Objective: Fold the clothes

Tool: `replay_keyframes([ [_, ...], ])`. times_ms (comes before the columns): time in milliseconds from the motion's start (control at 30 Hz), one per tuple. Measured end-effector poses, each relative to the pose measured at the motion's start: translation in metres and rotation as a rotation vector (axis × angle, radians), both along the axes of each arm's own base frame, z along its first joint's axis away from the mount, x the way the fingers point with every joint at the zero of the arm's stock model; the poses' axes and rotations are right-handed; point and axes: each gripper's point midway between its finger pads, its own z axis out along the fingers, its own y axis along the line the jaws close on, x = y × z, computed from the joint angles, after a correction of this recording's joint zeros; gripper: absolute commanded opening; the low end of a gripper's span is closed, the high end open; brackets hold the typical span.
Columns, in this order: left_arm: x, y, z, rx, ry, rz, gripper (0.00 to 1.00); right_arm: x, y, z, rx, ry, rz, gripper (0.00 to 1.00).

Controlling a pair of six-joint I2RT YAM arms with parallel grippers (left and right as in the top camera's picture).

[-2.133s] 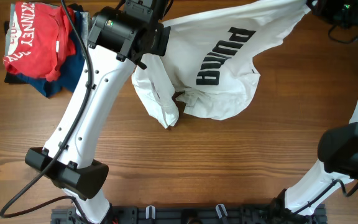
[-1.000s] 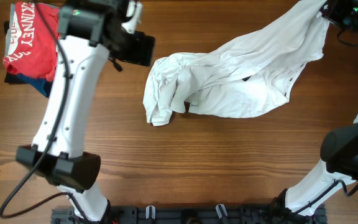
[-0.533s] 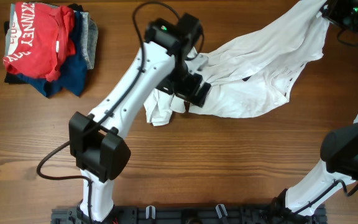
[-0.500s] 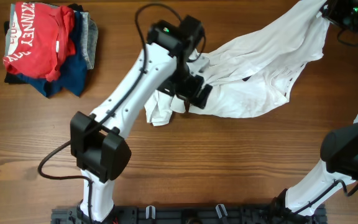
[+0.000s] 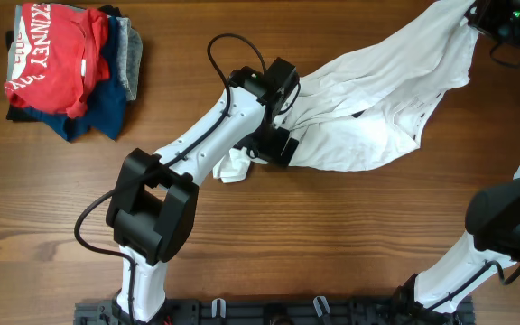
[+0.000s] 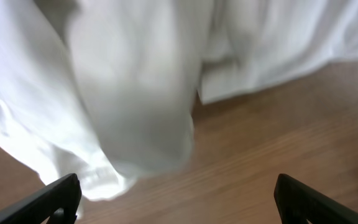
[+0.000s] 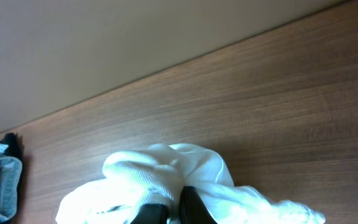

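The clothes, a white T-shirt [image 5: 368, 108], hang in a slant from the top right down to a crumpled end [image 5: 233, 167] on the wood; no lettering shows. My right gripper [image 5: 475, 14] holds the shirt's upper end raised at the table's far right corner. In the right wrist view the right gripper [image 7: 174, 210] is shut on a bunch of white fabric [image 7: 160, 171]. My left gripper [image 5: 272, 146] hovers open over the shirt's lower left part. In the left wrist view its fingertips [image 6: 61, 198] stand far apart, with white cloth [image 6: 135, 93] ahead and bare wood between them.
A pile of folded garments lies at the table's far left corner: a red T-shirt [image 5: 48, 50] with white lettering on top, navy [image 5: 97, 104] and grey [image 5: 130, 54] pieces under it. The table's far edge and a beige wall [image 7: 104, 43] lie behind the right gripper.
The left gripper stayed open and moved right and down, low over the shirt's left end. The shirt dropped with its print hidden. The right gripper held still.
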Motion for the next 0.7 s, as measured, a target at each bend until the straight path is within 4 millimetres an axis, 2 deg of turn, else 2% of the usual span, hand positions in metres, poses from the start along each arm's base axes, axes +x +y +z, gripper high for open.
replay_keyframes([
  [133,0.020,-0.004,0.000,-0.019,-0.076,0.023,1.00,0.000,0.000,0.000,0.000,0.000,0.001,0.04],
  [233,0.028,-0.008,-0.005,-0.032,-0.099,0.033,0.93,0.000,0.000,0.000,-0.001,0.000,0.000,0.04],
  [267,0.028,-0.008,-0.008,-0.029,-0.092,0.037,0.87,0.000,-0.001,0.000,-0.003,0.001,-0.002,0.04],
  [367,0.025,-0.008,-0.022,-0.017,-0.057,0.046,0.54,0.000,-0.001,0.000,-0.005,0.001,0.000,0.04],
  [433,0.024,-0.008,-0.026,-0.015,-0.044,0.049,0.25,0.000,-0.001,0.000,-0.007,0.001,-0.001,0.04],
  [500,0.023,-0.008,-0.027,-0.014,-0.039,0.046,0.04,0.000,-0.001,0.000,-0.008,0.001,-0.002,0.04],
  [633,0.020,-0.006,-0.027,-0.006,-0.027,0.048,0.04,0.000,-0.001,-0.001,-0.008,0.003,-0.003,0.05],
  [700,0.013,0.004,-0.027,0.027,0.010,0.061,0.04,-0.001,-0.002,-0.001,-0.010,0.007,-0.005,0.04],
])
